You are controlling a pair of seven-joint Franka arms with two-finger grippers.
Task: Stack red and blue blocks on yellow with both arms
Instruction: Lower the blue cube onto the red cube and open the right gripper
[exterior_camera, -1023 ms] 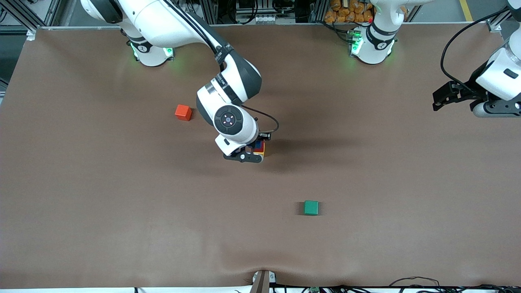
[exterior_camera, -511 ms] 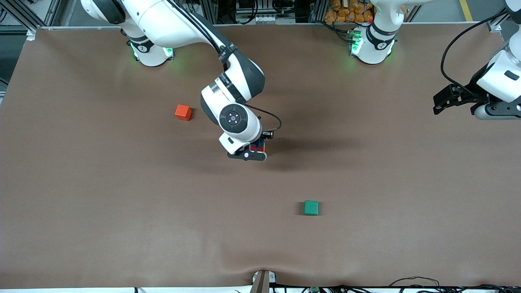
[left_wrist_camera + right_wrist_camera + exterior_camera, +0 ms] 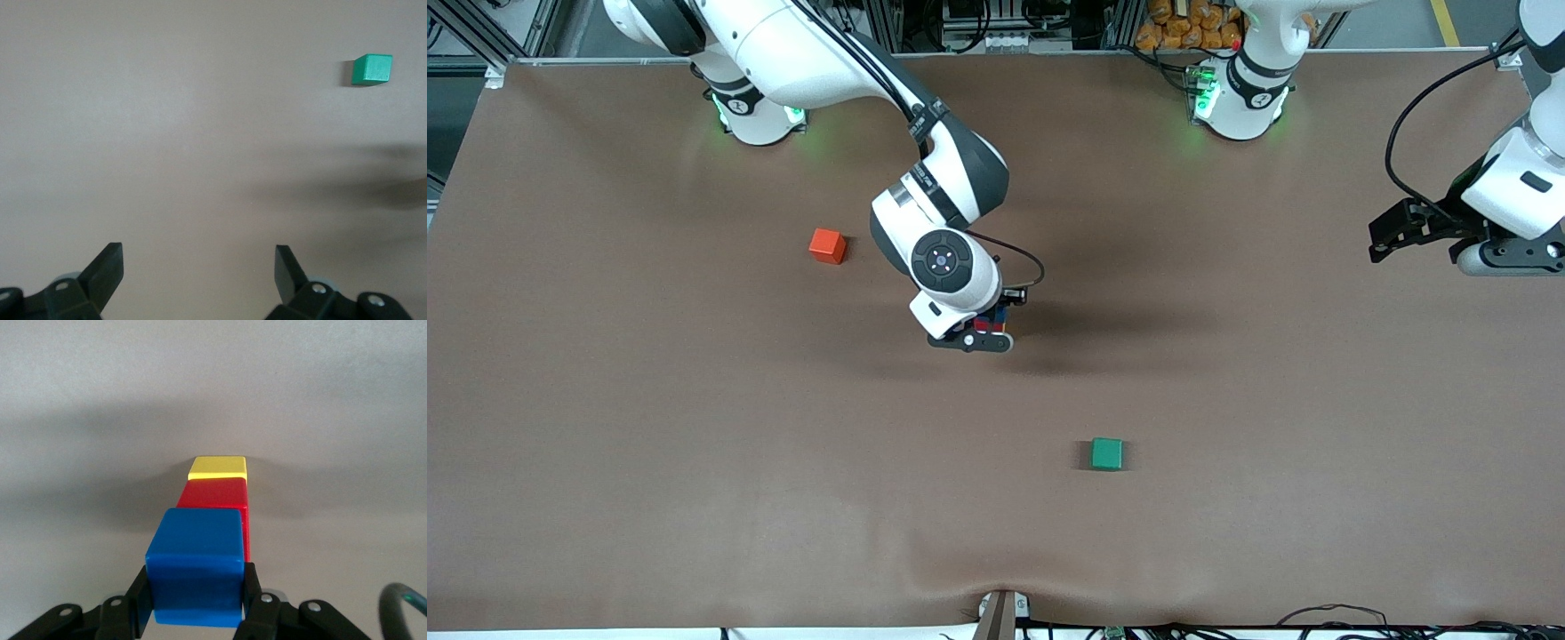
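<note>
My right gripper point(image 3: 976, 338) is shut on the blue block point(image 3: 193, 563) and holds it right over the red block point(image 3: 217, 495), which sits on the yellow block point(image 3: 218, 467). I cannot tell whether blue touches red. In the front view the stack is mostly hidden under the right hand; only bits of red point(image 3: 991, 325) and blue show. My left gripper point(image 3: 1383, 238) is open and empty, up in the air at the left arm's end of the table; its fingers point(image 3: 107, 267) frame bare table.
An orange-red cube point(image 3: 827, 245) lies toward the right arm's end of the table. A green cube point(image 3: 1107, 453) lies nearer the front camera than the stack and also shows in the left wrist view point(image 3: 371, 69).
The right gripper with the blue block has shifted slightly toward the left arm's end, over the stack. The left arm has drifted a little.
</note>
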